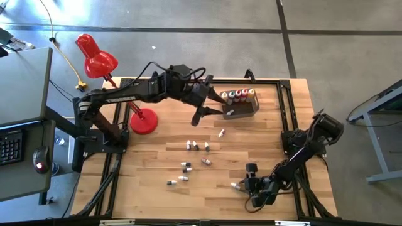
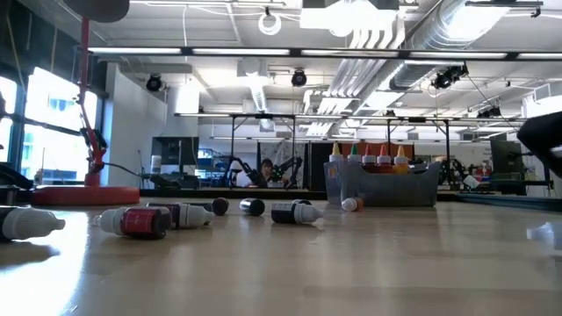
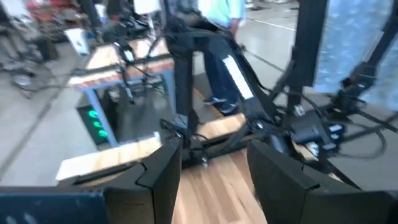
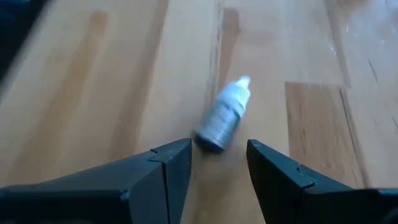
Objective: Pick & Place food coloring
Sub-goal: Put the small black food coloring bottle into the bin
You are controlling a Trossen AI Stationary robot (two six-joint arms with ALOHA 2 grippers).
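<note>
Looking down from the high view, your right gripper (image 1: 246, 183) sits low at the counter's (image 1: 276, 135) near edge, with one small bottle (image 1: 234, 186) lying just beside it. Your left gripper (image 1: 202, 113) hangs over the far side next to the grey tub (image 1: 240, 109), which holds a row of upright bottles (image 1: 237, 96). More small bottles (image 1: 196, 145) lie scattered mid-counter, well apart from both arms; one stray bottle (image 1: 221, 133) lies near the tub.

Low view: tub (image 2: 382, 185) with coloured caps poking up, loose bottles (image 2: 149, 219) on their sides in front.

Left wrist view: left gripper (image 3: 212, 171) fingers stand apart, nothing between them.

Right wrist view: right gripper (image 4: 219, 165) fingers are apart, and the bottle (image 4: 224, 116) lies straight ahead, its butt end almost at the gap, cap pointing away. Long axis runs roughly along your approach, slightly skewed. You're the nearer arm by far; I'd judge you need to push forward a little, maybe rotate, before closing.
</note>
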